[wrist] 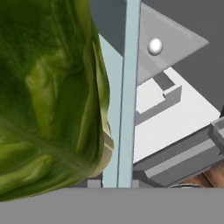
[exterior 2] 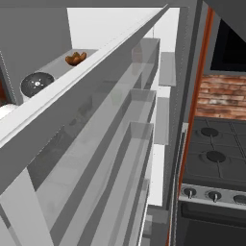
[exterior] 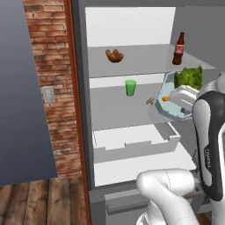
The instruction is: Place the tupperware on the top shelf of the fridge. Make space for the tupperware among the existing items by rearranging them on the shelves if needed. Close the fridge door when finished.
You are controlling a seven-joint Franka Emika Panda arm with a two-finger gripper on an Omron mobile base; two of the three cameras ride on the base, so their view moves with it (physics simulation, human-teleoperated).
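Tupperware (exterior: pixel 176 99), pale blue with green lettuce (exterior: pixel 189 78) inside, held tilted just right of the green cup (exterior: pixel 130 87), below the top shelf (exterior: pixel 145 61). Gripper clamped shut on it. Hand view alone showed a white ball (wrist: pixel 155 46); left base view, croissant (exterior: pixel 114 56) and bottle (exterior: pixel 178 48) above.

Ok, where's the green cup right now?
In the left base view the green cup stands on the middle shelf of the open fridge, toward the back, below the croissant on the top shelf.

Brick wall (exterior: pixel 48 66), stove (exterior 2: pixel 214 158), wall switch (exterior: pixel 48 94)
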